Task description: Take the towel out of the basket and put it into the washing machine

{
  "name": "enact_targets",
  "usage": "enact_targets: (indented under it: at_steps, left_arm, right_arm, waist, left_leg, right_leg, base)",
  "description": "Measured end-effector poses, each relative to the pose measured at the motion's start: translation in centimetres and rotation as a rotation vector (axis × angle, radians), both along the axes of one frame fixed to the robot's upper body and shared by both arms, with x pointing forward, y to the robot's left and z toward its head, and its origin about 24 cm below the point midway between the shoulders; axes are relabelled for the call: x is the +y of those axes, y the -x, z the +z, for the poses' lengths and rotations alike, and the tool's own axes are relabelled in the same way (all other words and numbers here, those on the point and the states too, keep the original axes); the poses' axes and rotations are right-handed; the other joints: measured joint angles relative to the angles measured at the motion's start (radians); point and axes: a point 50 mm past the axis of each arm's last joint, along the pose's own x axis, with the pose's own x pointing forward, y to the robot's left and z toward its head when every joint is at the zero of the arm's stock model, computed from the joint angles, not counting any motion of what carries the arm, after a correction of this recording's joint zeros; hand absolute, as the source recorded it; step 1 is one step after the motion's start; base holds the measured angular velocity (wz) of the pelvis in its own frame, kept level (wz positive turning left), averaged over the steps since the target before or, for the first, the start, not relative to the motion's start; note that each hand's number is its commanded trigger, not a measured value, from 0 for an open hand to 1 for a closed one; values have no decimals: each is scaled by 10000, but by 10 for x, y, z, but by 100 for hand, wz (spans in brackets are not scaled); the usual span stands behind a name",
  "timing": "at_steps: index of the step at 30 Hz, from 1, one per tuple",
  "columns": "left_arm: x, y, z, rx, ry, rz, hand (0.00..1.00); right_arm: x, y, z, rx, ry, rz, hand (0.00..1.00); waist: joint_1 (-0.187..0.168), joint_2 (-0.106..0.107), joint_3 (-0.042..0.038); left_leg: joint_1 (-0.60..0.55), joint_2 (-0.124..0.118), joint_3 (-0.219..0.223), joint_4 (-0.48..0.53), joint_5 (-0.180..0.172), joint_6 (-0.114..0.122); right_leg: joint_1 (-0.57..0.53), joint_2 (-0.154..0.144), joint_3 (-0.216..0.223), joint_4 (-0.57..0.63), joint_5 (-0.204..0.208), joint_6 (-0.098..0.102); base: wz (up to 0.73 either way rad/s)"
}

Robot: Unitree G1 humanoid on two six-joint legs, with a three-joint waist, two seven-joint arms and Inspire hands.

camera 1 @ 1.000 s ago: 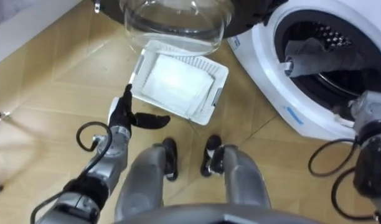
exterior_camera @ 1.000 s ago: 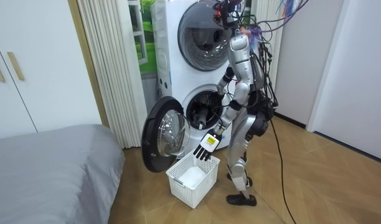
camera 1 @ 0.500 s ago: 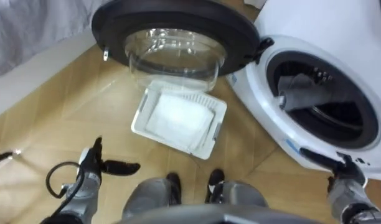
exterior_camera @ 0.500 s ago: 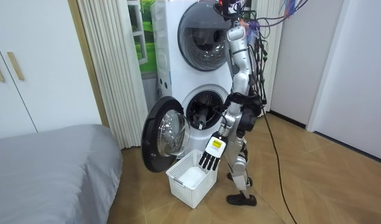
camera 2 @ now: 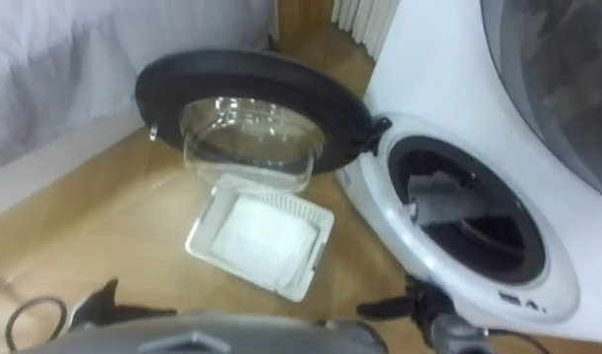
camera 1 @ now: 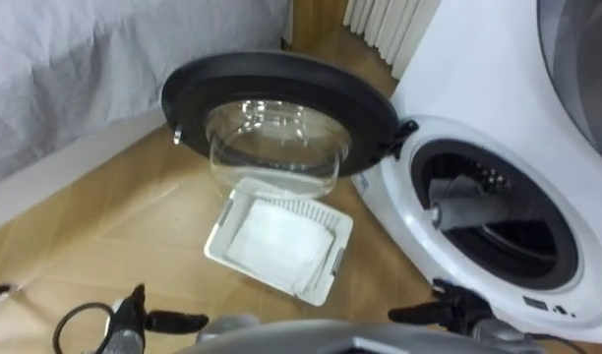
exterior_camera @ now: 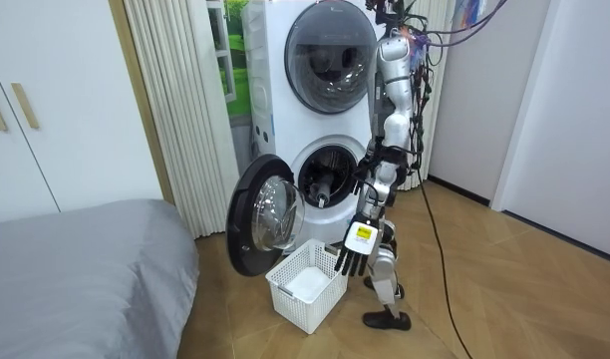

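The room view gives me what the head camera cannot. The robot stands upright on the wooden floor (exterior_camera: 504,289), right in front of the washing machine (exterior_camera: 325,217). A second machine (exterior_camera: 325,45) is stacked above it, a pleated curtain (exterior_camera: 175,110) hangs on the room view's left, and the grey bed (exterior_camera: 76,269) fills the near corner. I read the left robot hand (exterior_camera: 354,251) best from here. It hangs at the robot's side, fingers straight and pointing down, off to the side of the basket (exterior_camera: 297,309), with nothing in it.

The eye views look down and show me the insides of things. The round door (camera 1: 281,74) is swung wide open, its glass bulge near the basket's far rim. The towel (camera 1: 278,244) lies in the basket on the floor, to the left of the machine's mouth. It is white, folded flat into a rough rectangle, and covers most of the basket's bottom; no hand touches it. Inside the drum (camera 1: 517,251) something grey (camera 1: 468,208) sits close to the opening, and I cannot tell what it is. The right robot hand (camera 1: 441,313) shows at the bottom edge, below the machine's mouth. The dark fingers I can see are stretched out straight toward the left and are empty.
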Motion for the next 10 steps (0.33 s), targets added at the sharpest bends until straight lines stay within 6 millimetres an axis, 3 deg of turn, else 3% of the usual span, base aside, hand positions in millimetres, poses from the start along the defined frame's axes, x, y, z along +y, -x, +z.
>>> enact_targets:
  at_steps: [10]
  left_arm:
    - [-7, 5, -3, 195, 720, 231, 0]
  right_arm:
    - [1, 8, -1, 402, -660, 71, 0]
  waist:
    - [-10, 9, 21]
  left_leg:
    - [600, -3, -16, -261, -1, -7]
  right_leg:
    - [627, 62, 6, -119, 2, 4]
  base:
    - [1]
